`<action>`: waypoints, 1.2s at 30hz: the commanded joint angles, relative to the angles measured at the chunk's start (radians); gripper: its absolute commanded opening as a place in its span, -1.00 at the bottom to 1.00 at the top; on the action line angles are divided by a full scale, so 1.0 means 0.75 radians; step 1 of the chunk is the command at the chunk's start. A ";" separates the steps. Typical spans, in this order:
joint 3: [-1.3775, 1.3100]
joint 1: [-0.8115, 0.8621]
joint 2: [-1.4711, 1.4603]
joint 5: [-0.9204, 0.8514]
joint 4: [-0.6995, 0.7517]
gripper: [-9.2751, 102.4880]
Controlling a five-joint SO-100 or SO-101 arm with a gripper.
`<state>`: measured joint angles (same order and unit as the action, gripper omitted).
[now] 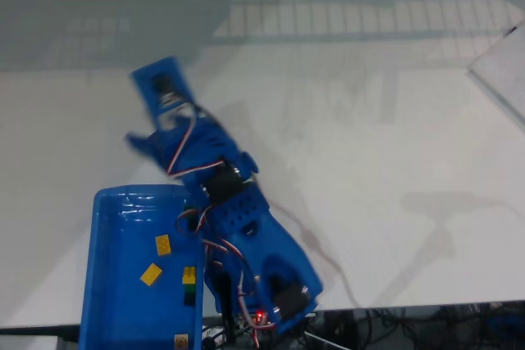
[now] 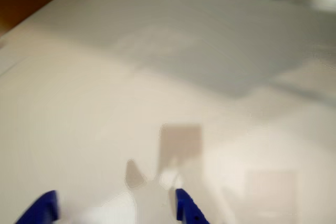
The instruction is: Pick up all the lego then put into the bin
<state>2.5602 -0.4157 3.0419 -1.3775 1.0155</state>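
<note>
The blue bin sits at the lower left of the fixed view, partly under the arm. Inside it lie several small lego bricks: a yellow one, another yellow one, and a yellow brick on a dark green one. My gripper hangs over bare table just beyond the bin's far rim. In the blurred wrist view my gripper is open, both blue fingertips standing wide apart above the white tabletop with nothing between them.
The white table stretches wide to the right and behind. A pale flat sheet lies at the right edge. Cables hang around the arm's base near the table's front edge.
</note>
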 commanded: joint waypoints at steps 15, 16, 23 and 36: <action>0.571 0.669 0.337 -0.196 -0.252 -0.83; 0.605 0.679 0.362 -0.213 -0.252 -0.83; 0.714 0.742 0.374 -0.272 -0.170 -0.83; 0.720 0.777 0.376 -0.432 0.303 -0.83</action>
<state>3.0649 0.1534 3.3042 -1.6659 1.1950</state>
